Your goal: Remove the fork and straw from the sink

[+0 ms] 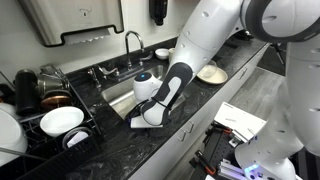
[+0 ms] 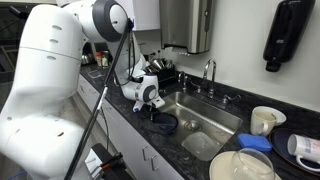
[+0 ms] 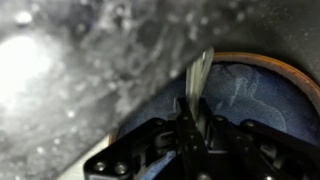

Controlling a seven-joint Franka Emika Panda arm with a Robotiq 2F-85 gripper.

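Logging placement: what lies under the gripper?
A round blue dish in the sink basin; the gripper holds a fork above it. The gripper hides the dish's near part.

Exterior views: even indoor light, soft detail. Wrist view dim, blurred; glare on bench (image 3: 25, 60) upper left; fork (image 3: 200, 75) tines glint; hand (image 3: 190, 140) dark silhouette.

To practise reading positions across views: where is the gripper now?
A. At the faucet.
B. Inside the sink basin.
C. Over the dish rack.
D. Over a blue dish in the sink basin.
D: holding a fork, the gripper hangs over the blue dish on the countertop, outside the sink.
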